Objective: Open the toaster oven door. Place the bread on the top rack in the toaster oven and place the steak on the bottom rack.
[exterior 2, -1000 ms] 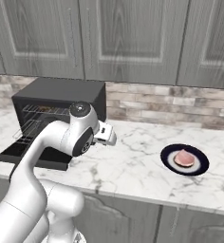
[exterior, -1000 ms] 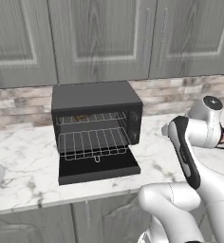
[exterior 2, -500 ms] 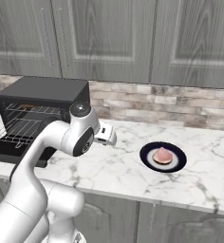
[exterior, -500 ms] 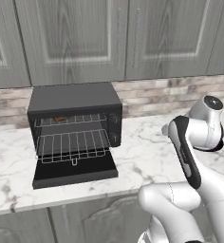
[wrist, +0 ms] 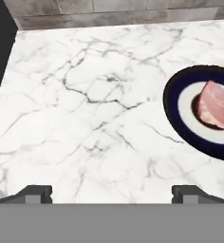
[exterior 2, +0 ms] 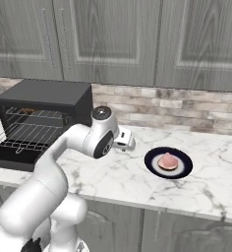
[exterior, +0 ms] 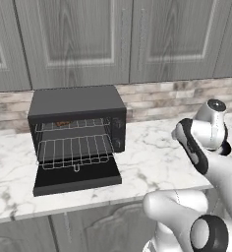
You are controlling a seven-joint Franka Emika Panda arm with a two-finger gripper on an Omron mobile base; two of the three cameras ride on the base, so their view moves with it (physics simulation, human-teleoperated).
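Observation:
The toaster oven [exterior: 76, 106] stands at the left with its door [exterior: 77, 181] folded down flat. Inside, the top rack [exterior: 83, 124] carries the small brown bread [exterior: 64, 123] near the back. Below it the bottom rack [exterior: 78, 150] is bare, its wire loop at the front. The pink steak [exterior 2: 168, 161] lies on a dark-rimmed plate [exterior 2: 152, 158] to the right. My gripper [exterior 2: 127, 142] hovers open over the counter between oven and plate. In the hand view the gripper [wrist: 113, 194] holds nothing, and the steak [wrist: 218, 110] and plate [wrist: 173, 102] sit at the right edge.
The marble counter [exterior 2: 113, 172] runs along a brick backsplash [exterior 2: 177, 106], with grey cabinets [exterior 2: 113, 39] above. The oven's black side [wrist: 0, 57] shows at the left of the hand view. My white arm [exterior: 201, 142] rises at the right of the left base view.
The base drove to the right and then stopped, so the whole scene slid left in both base views. The gripper stays open and the arm has changed its pose.

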